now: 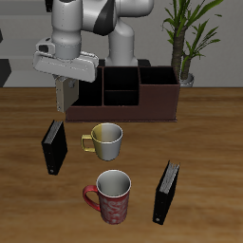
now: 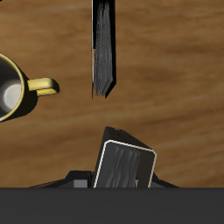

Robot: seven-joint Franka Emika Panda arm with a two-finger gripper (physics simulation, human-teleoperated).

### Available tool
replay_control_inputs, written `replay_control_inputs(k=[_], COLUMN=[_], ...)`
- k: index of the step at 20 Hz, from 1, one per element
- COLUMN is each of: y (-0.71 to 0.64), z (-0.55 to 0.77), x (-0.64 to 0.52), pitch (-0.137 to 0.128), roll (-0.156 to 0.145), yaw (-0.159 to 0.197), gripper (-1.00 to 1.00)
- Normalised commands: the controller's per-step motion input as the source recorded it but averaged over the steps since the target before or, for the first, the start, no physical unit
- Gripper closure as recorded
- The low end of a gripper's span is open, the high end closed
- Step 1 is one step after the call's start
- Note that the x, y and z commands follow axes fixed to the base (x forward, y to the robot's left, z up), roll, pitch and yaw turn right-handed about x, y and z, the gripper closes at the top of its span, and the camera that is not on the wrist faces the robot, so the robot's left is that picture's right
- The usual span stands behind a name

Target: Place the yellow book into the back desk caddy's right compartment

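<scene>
My gripper [image 1: 66, 87] hangs above the table, shut on the yellow book [image 1: 66, 96], a thin pale grey-tan hardback that dangles below it. In the wrist view the yellow book [image 2: 124, 165] shows its pale cover and dark edge close to the camera. The back desk caddy [image 1: 128, 112] is a long dark brown box just beside the held book. Its right compartment [image 1: 158, 80], the large reddish-walled end section, lies at the caddy's other end, away from the book.
A black book [image 1: 55, 145] [image 2: 103, 48] stands on the table below the gripper. A silver mug with a yellow handle [image 1: 106, 140] [image 2: 12, 89] stands beside it. Nearer the front edge are a red mug [image 1: 112, 196] and another black book [image 1: 167, 191]. A potted plant [image 1: 183, 43] stands behind the caddy.
</scene>
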Motion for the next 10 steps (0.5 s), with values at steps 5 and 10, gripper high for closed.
replay_control_inputs(k=[5, 10], y=[0.37, 0.38], z=[0.32, 0.27], x=[-0.23, -0.24], pitch=[-0.024, 0.0], roll=[0.05, 0.023], yaw=[-0.005, -0.029], gripper=[1.0, 1.0])
